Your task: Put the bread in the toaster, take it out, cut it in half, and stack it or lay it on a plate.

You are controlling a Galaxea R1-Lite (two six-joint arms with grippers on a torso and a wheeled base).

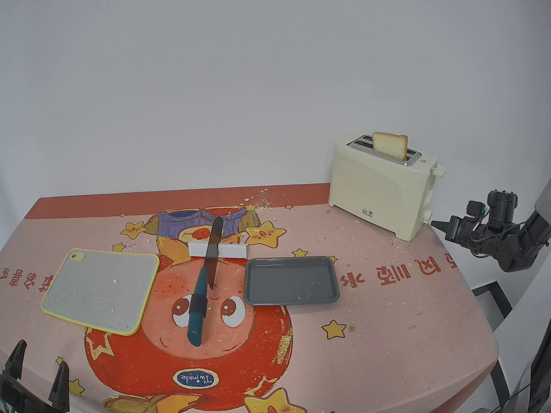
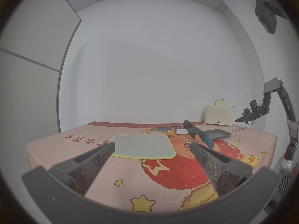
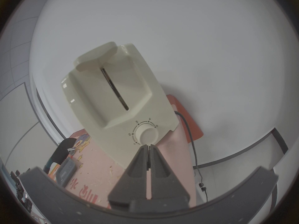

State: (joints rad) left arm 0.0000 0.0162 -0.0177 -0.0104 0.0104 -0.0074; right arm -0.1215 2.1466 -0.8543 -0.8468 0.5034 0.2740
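Jaws closed empty at right beside the toaster, spread empty at left; the bread stands half-proud of its slot, light, probably crumbly, so pinch the exposed top gently across both flat faces.

Bright, even, diffuse room light, soft faint shadow of the toaster on the white wall behind it, small glints on its glossy edge, wrist views bulging fisheye with dark rounded corners.
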